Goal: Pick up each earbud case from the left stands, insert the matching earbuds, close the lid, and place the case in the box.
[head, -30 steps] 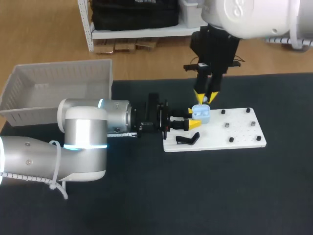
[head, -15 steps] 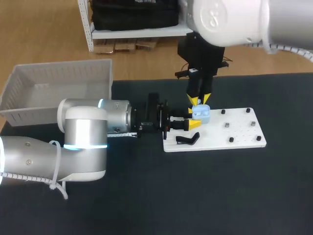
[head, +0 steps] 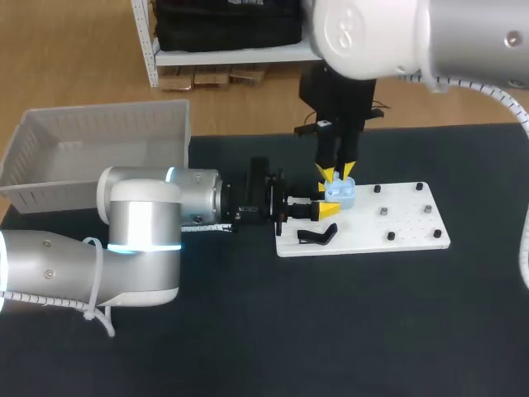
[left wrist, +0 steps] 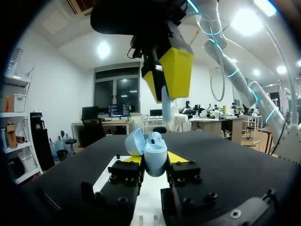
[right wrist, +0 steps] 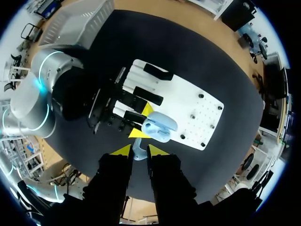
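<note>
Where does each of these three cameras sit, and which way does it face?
Head view: above and behind, looking down on the table; left arm and right arm show.
Left wrist view: on that wrist, level along the left end effector, shut on the earbud case.
Right wrist view: straight down past the right end effector, gripping an earbud.
All share the case.

The right gripper [head: 335, 172], with the earbud [right wrist: 138, 153], is shifted leftward and slightly lower than a second ago, just above the open case [head: 340, 195].
</note>
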Action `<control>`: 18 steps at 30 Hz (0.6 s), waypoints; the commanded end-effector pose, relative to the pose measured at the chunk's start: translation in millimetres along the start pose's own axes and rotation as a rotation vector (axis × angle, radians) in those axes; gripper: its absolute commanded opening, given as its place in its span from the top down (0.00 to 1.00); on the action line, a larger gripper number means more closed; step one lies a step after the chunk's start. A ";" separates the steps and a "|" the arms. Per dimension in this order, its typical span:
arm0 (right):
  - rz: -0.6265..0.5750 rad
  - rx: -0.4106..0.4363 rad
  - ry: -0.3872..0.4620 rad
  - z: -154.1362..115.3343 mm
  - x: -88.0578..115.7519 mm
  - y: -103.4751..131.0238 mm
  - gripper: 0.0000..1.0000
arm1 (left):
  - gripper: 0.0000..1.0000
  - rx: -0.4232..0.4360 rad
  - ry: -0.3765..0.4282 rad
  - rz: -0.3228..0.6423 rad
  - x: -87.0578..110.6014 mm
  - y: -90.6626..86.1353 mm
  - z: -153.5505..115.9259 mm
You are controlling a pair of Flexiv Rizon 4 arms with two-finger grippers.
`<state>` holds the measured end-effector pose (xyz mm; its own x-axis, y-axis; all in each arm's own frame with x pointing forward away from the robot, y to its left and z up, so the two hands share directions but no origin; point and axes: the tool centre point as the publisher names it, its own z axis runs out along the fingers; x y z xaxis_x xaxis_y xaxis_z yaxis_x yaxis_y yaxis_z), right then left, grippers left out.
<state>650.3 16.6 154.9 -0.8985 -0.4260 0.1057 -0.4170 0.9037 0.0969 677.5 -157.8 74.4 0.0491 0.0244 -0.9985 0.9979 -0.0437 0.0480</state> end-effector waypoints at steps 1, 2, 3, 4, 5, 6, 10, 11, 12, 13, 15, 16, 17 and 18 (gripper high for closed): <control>0.002 0.003 0.003 2.5 -1.6 0.4 1.00 | 1.00 0.001 -0.001 0.000 0.7 1.0 0.4; 0.002 0.004 0.004 2.6 -1.8 0.2 1.00 | 1.00 0.001 -0.001 0.000 0.7 1.0 0.4; 0.003 0.004 0.004 2.6 -1.8 0.1 1.00 | 1.00 0.001 -0.001 0.000 0.7 1.0 0.4; 0.004 0.005 0.004 2.5 -1.8 0.1 1.00 | 1.00 0.001 -0.001 0.000 0.7 1.0 0.4; 0.005 0.005 0.004 2.5 -1.8 0.0 1.00 | 1.00 0.001 -0.001 0.000 0.7 1.0 0.4; 0.005 0.006 0.004 2.5 -1.7 0.0 1.00 | 1.00 0.001 -0.001 0.000 0.7 1.0 0.4; 0.005 0.010 0.003 3.5 -1.1 0.0 1.00 | 1.00 0.001 -0.001 0.000 0.7 1.0 0.4; 0.005 0.010 0.003 4.2 -1.0 0.2 1.00 | 1.00 0.001 -0.001 0.000 0.7 1.0 0.4; 0.005 0.011 0.003 4.8 -0.8 0.4 1.00 | 1.00 0.001 -0.001 0.000 0.7 1.0 0.4; 0.005 0.013 0.003 5.5 -0.7 0.5 1.00 | 1.00 0.001 -0.001 0.000 0.7 1.0 0.4; 0.006 0.014 0.003 6.4 -0.7 0.2 1.00 | 1.00 0.001 -0.001 0.000 0.7 1.0 0.4; 0.007 0.016 0.002 6.8 -0.6 0.0 1.00 | 1.00 0.001 -0.001 0.000 0.7 1.0 0.4; 0.008 0.018 0.000 7.3 -0.8 -0.4 1.00 | 1.00 0.001 -0.001 0.000 0.7 1.0 0.4; 0.008 0.019 -0.001 7.6 -1.0 -0.7 1.00 | 1.00 0.001 -0.001 0.000 0.7 1.0 0.4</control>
<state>651.9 16.4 148.7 -0.9002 -0.4213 0.1102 -0.4142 0.9065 0.0817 677.5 -157.8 74.4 0.0491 0.0244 -0.9985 0.9979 -0.0437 0.0480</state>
